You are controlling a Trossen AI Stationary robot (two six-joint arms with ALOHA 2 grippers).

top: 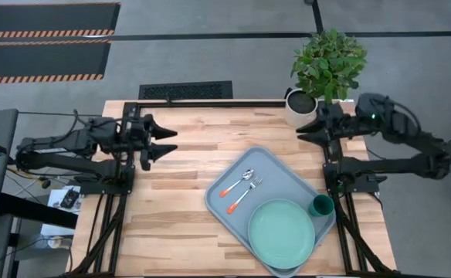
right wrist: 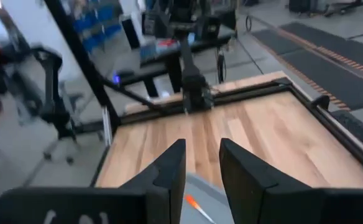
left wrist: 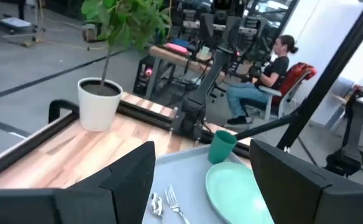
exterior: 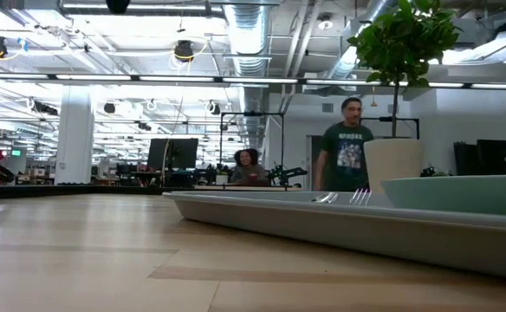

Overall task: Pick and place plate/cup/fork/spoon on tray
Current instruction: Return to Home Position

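low view crops the plate [exterior: 461,192] behind the tray [exterior: 322,227].

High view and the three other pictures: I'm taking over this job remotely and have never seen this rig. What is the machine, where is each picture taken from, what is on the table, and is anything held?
It is a robot with two dark arms at a wooden table. Each arm ends in a two-finger tool. The high view looks straight down on everything. The low view looks level across the tabletop. Each wrist view looks forward past that arm's own fingers. On the table lies a grey-blue tray. It holds the spoon, the fork beside it, the plate and, at the tray's right rim, the dark green cup. A white plant pot stands at the table's far edge. The left tool and the right tool are open, hold nothing and hang apart from the tray.
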